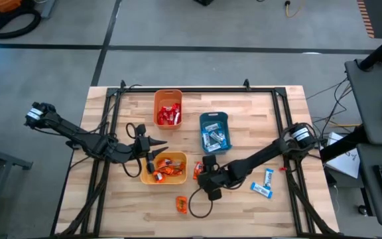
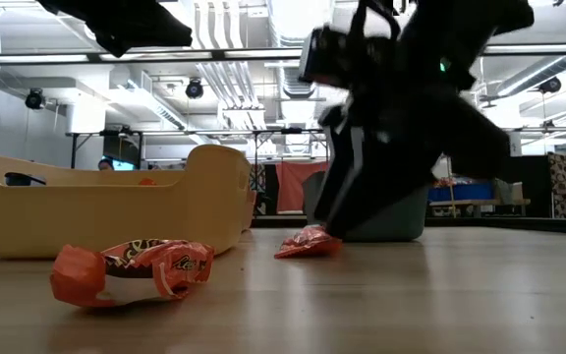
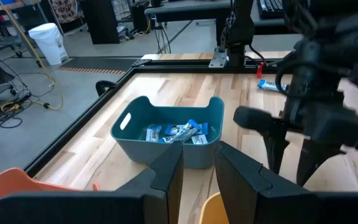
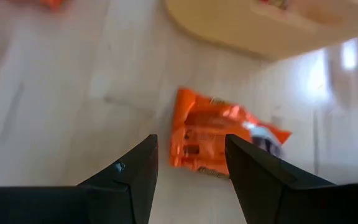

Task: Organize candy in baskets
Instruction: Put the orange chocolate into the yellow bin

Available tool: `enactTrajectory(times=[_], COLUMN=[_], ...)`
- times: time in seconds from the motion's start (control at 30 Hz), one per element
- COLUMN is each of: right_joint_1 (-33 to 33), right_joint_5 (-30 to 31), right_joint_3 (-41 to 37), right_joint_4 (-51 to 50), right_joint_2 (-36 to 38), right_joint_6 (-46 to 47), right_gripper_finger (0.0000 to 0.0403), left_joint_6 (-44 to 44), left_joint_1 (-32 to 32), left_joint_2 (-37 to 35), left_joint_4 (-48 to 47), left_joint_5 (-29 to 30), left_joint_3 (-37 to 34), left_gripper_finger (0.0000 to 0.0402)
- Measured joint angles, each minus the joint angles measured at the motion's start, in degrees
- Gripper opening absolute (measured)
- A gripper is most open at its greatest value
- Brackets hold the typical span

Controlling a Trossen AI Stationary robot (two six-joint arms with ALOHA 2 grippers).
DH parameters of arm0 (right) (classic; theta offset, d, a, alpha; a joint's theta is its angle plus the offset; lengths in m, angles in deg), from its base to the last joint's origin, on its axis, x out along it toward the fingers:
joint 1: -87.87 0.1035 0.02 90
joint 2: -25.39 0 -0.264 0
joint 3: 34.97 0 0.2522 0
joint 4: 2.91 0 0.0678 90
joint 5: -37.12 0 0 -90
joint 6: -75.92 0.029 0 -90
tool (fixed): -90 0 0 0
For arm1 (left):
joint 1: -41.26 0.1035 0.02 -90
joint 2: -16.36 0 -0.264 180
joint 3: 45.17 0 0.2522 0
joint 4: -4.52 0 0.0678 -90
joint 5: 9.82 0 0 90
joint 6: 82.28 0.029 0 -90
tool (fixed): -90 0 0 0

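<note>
Just beside the yellow basket [image 1: 146, 178], right gripper [image 1: 197, 174] is lining up on a loose orange candy [image 4: 207, 134].
Jaws are standing open over that wrapper, nothing gripped yet; next move, by my read, is dropping straight down, closing on it, then lifting over the yellow basket rim, which is close, so little side travel is needed. Left gripper [image 1: 163, 143] is hovering at the yellow basket's far edge, jaws narrowly parted and empty. Another orange candy [image 1: 182, 204] is lying near the yellow basket on its worktop-edge side, two blue candies [image 1: 264, 183] well apart from it. Blue basket [image 1: 214, 131] and orange basket [image 1: 168, 108] are sitting beyond it, already holding candy. Open worktop [image 1: 297, 133] is leaving room for the right arm.
</note>
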Motion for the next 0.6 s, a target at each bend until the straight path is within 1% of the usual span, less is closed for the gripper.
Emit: enactTrajectory(times=[0.2,0.33,0.43,0.6], right_joint_1=[0.0,-0.1,-0.4,-0.6], right_joint_5=[1.5,1.5,1.5,1.3], right_joint_3=[0.1,0.1,0.1,0.1], right_joint_4=[0.0,0.1,0.2,0.3], right_joint_2=[-1.9,-2.7,-3.2,-3.9], right_joint_6=[0.2,0.3,1.0,1.1], right_gripper_finger=[0.0174,0.0159,0.0138,0.0085], left_joint_6=[0.0,0.0,0.0,0.0], left_joint_1=[0.0,0.0,0.0,0.0], left_joint_2=[0.0,0.0,0.0,0.0], left_joint_4=[0.2,0.3,0.3,0.3], left_joint_5=[0.0,0.0,0.0,0.0], left_joint_3=[0.0,0.0,0.0,0.0], left_gripper_finger=[0.0076,0.0076,0.0076,0.0076])
